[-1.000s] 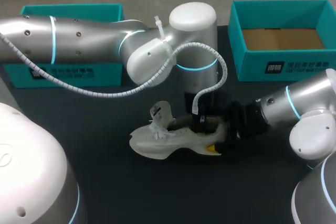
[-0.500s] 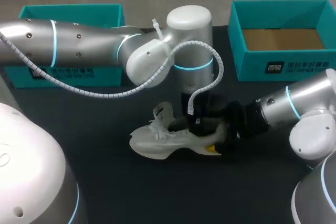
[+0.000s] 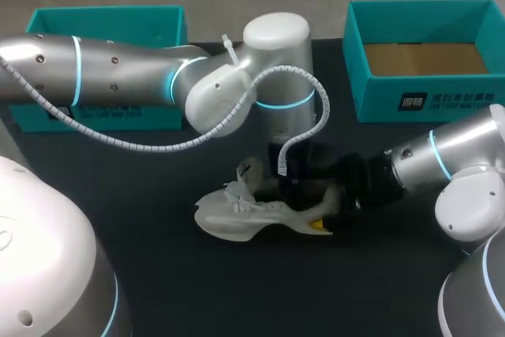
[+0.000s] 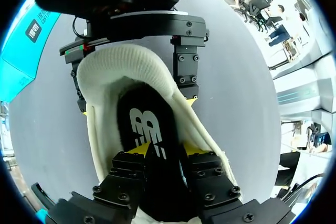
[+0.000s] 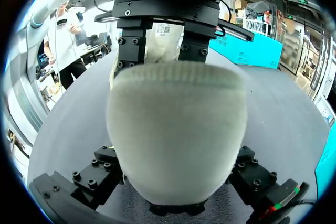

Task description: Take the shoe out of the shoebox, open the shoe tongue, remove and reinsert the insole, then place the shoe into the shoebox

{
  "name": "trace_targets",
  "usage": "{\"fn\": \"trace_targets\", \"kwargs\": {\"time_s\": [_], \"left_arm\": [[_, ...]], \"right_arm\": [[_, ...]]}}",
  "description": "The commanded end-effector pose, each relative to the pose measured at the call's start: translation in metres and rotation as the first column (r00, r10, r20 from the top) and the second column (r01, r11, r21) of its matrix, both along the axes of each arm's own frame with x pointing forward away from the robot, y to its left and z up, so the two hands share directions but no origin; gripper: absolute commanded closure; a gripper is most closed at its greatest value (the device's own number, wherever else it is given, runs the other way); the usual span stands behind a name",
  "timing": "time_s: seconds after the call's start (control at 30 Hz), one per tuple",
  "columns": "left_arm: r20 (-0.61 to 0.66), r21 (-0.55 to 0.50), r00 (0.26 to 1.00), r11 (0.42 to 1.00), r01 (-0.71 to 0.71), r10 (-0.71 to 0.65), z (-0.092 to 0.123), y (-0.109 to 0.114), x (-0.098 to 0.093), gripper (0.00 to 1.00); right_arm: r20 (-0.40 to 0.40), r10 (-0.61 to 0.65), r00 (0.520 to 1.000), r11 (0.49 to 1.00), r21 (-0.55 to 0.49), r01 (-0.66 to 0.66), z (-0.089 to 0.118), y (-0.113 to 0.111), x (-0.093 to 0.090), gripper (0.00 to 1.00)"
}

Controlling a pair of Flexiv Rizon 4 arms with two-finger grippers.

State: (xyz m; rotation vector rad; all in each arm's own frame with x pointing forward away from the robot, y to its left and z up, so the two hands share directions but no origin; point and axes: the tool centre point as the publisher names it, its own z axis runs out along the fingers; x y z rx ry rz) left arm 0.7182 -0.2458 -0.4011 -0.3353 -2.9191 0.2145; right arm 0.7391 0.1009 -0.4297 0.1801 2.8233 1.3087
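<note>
- Left gripper (image 4: 167, 153) was down inside the shoe (image 3: 237, 215), fingers nearly together and pinching the black insole (image 4: 147, 124) from both sides, yellow tips showing at either side of it.
- The insole lay flat in the shoe, with its heel end down beyond the fingertips. I judged removal only begun.
- Right gripper (image 5: 176, 198) stood wide and clamped the heel from both sides, just behind the left gripper.
- The shoe sat upright on the dark counter (image 3: 173, 274), out of the box, tongue (image 3: 246, 171) lifted and laces loose.
- The open teal shoebox (image 3: 426, 57) stood well apart at the far right and showed a bare cardboard floor. A second teal box (image 3: 102, 21) was at the far left.
- Risk: a thin pinch on a floppy insole could slip on the pull and drop it back.
- Risk: if the insole stuck to the footbed, pulling could lift or tilt the whole shoe and work the heel out of the right gripper.
- Risk: the grippers were close together, so a pull toward the heel could knock one into the other.
- Risk: the insole toe might snag under the tongue or laces.
</note>
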Motion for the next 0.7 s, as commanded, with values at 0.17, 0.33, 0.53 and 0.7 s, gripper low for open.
{"fn": "trace_targets", "kwargs": {"time_s": [0.17, 0.33, 0.53, 0.7], "left_arm": [[0.095, -0.009, 0.995, 1.000, 0.000, 0.001, -0.022, -0.004, -0.005, 0.68], [0.152, -0.021, 0.988, 1.000, 0.000, 0.003, -0.035, -0.005, -0.005, 0.84], [0.210, -0.027, 0.977, 0.999, -0.042, 0.047, -0.045, 0.001, 0.003, 1.00], [0.242, -0.027, 0.967, 0.997, -0.071, 0.075, -0.042, 0.008, 0.010, 1.00]], "right_arm": [[-0.001, -0.003, 1.000, 1.000, -0.002, 0.003, -0.002, 0.000, 0.002, 1.00], [-0.001, -0.003, 1.000, 1.000, -0.002, 0.003, -0.002, 0.000, 0.002, 1.00], [-0.001, -0.003, 1.000, 1.000, -0.002, 0.003, -0.002, 0.000, 0.002, 1.00], [-0.001, -0.003, 1.000, 1.000, -0.002, 0.003, -0.002, 0.000, 0.002, 1.00]]}}
